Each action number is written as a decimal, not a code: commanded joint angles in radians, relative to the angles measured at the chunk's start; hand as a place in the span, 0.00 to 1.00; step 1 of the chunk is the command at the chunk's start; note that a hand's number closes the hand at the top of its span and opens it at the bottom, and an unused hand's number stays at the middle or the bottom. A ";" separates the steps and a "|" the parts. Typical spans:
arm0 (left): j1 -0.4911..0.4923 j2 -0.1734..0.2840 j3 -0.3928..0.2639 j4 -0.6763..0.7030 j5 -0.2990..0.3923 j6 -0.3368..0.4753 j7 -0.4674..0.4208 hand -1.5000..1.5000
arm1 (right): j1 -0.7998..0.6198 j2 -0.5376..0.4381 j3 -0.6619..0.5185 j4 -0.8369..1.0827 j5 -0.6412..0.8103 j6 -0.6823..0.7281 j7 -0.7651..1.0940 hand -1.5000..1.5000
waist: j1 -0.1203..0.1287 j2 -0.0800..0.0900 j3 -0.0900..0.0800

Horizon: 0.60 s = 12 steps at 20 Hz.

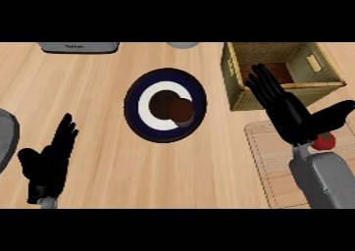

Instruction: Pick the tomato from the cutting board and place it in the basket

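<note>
My right hand (288, 110) is at the right side of the frame. Its fingers are straight and spread out, and they point up toward the basket (242, 95). My thumb sticks out to the right. This hand is wide open and holds nothing. My grey right forearm (331, 179) comes up from the lower right corner.

The tomato (326, 140) is small and red. It sits at the right side of the frame, on the cutting board (271, 162). It is just below my thumb and right next to my wrist. My hand hides part of it. I cannot tell if my hand touches it.

The cutting board is a light wooden one in the lower right of the frame. The basket is woven and has an open top. It stands in the upper right, just above the board. My fingertips reach over its lower rim.

In the middle of the frame there is a round plate (140, 86). It has a dark blue rim and a white ring. A brown round thing (182, 111) lies on it.

My left hand (46, 162) is in the lower left. Its fingers are up and relaxed, and it holds nothing. It just rests there.

A grey round thing (1, 142) shows at the left edge. A grey flat thing (79, 47) is at the top left. A small grey bump (183, 44) is at the top middle.

All of it sits on a light wooden counter (86, 88).
</note>
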 commanded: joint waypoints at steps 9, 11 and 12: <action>-0.095 -0.064 0.025 -0.087 0.034 -0.055 -0.153 0.50 | 0.280 -0.167 -0.154 -0.134 0.310 -0.203 -0.315 1.00 | -0.017 0.010 0.023; -0.035 -0.127 -0.037 -0.086 0.010 -0.038 -0.207 0.50 | 0.275 -0.102 -0.101 -0.116 0.430 -0.391 -0.208 0.00 | -0.004 0.011 0.021; -0.043 -0.097 -0.021 -0.098 0.017 -0.053 -0.187 0.50 | 0.267 -0.031 -0.070 -0.114 0.486 -0.498 -0.187 0.00 | 0.002 0.011 0.021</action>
